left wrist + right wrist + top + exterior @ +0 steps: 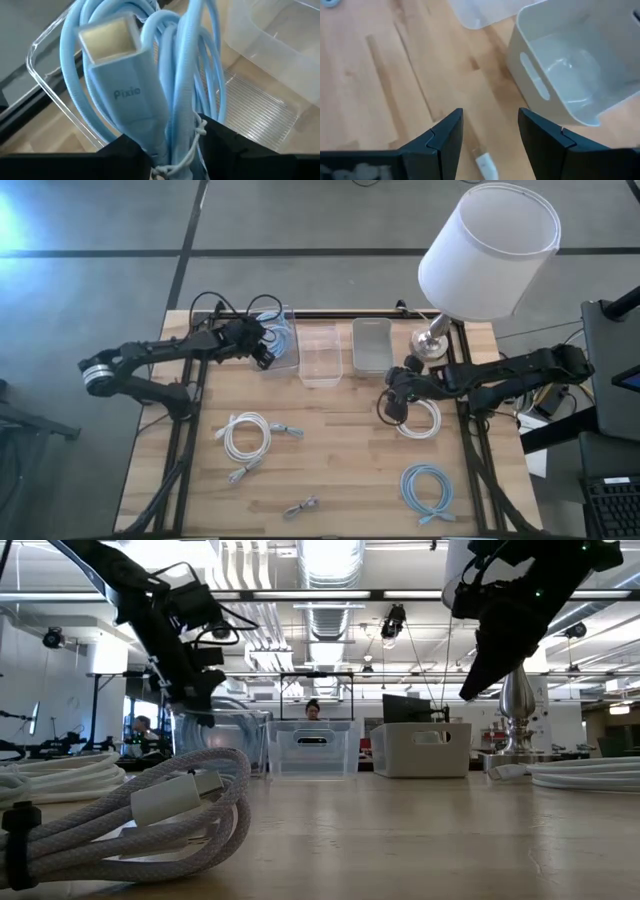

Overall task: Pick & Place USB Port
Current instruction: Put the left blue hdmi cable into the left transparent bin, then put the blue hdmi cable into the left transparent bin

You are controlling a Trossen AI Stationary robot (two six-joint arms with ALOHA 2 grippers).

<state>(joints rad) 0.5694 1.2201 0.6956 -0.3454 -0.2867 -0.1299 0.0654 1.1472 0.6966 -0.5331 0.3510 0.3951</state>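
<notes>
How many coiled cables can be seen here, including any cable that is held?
5: a light blue cable held by the left gripper over the clear bin, white coils centre-left and under the right gripper, blue front-right, small grey front-centre.

Wooden desk (350, 450), seen from directly above. Left gripper (264, 348) sits at the far left part of the desk, over a clear bin (281, 340) holding a light blue cable (284, 332). Two more bins stand along the far edge: a clear one (321, 356) at centre, a grey one (371, 345) just right of it. A lamp with a white shade (488, 250) and metal base (431, 340) occupies the far right corner. Right gripper (392, 406) hovers right of centre, over a coiled white cable (420, 420). Another white coil (247, 436) lies left of centre. A light blue coil (427, 492) rests near the near right corner. A small coiled grey cable lies at the near edge, centre.
</notes>
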